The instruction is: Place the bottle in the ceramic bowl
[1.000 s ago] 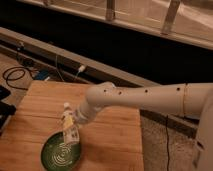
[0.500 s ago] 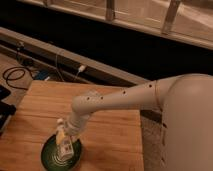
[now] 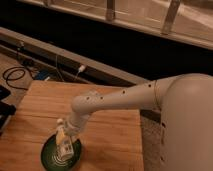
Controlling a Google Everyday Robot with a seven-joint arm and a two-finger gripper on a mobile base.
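The bottle (image 3: 63,140) is a small whitish bottle with a pale cap and a marked label. It stands nearly upright with its base inside the ceramic bowl (image 3: 50,155), a dark green bowl with pale rings near the table's front edge. My gripper (image 3: 70,131) is at the end of the white arm (image 3: 120,102), right beside the bottle's upper part and just above the bowl's right side.
The bowl sits on a wooden table (image 3: 110,135). Black cables (image 3: 15,75) and a white plug (image 3: 80,69) lie on the floor behind the table. A dark object (image 3: 4,107) is at the table's left edge. A railing (image 3: 150,20) runs across the back.
The arm has reached further forward and down. The bottle has moved from above the bowl's far rim down into the bowl.
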